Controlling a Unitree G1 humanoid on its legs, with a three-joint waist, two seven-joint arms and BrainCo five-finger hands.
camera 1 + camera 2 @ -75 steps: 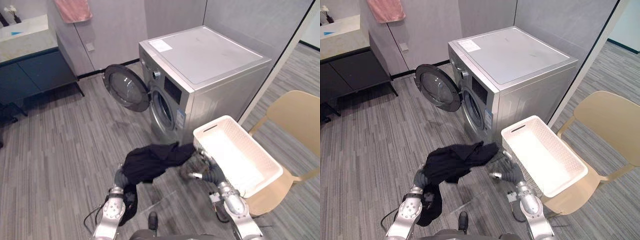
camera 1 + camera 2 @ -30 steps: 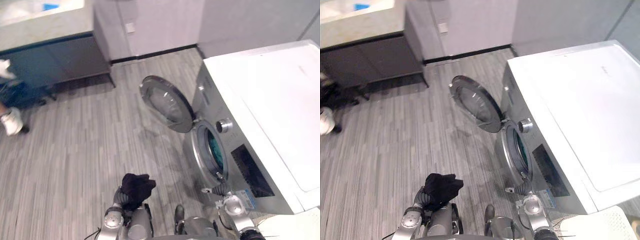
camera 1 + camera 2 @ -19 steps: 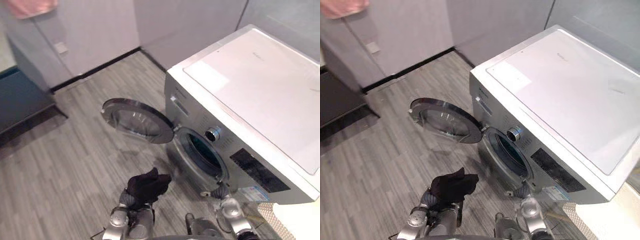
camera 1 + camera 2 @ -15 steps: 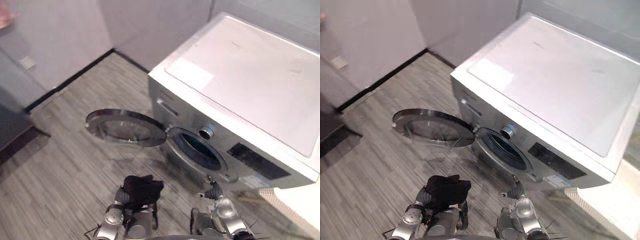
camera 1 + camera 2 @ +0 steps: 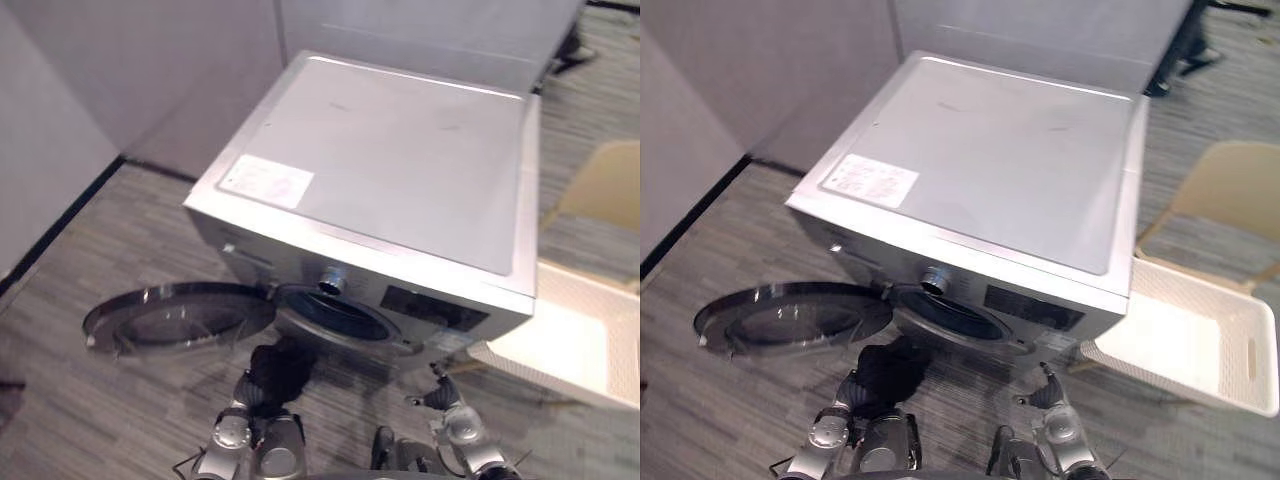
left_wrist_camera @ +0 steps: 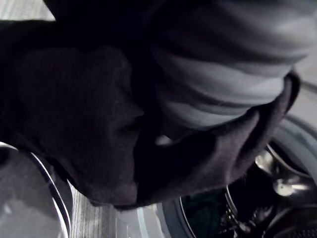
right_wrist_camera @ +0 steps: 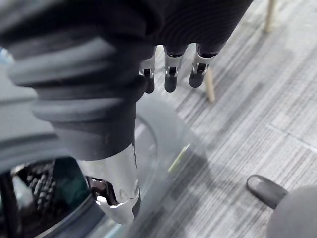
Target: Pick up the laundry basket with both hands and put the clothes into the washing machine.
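A black garment [image 5: 278,370] is bunched over my left hand [image 5: 236,432], off the floor and just in front of the washing machine's [image 5: 390,170] drum opening [image 5: 330,318]. In the left wrist view the garment [image 6: 89,124] wraps round the hand's ribbed cover [image 6: 223,64], with the drum opening [image 6: 257,198] close behind it. My right hand [image 5: 440,392] hangs low before the machine's front at the right. Its fingers [image 7: 170,79] are straight and hold nothing. The white laundry basket [image 5: 1200,350] sits to the machine's right with nothing showing in it.
The round glass door [image 5: 180,318] is swung wide open to the left, level with the drum opening. A tan chair [image 5: 1230,200] stands behind the basket. Grey walls stand behind and left of the machine.
The camera has swung round, so the machine now faces me. My left hand has carried the bunched garment up to the drum opening. My right hand no longer touches the garment.
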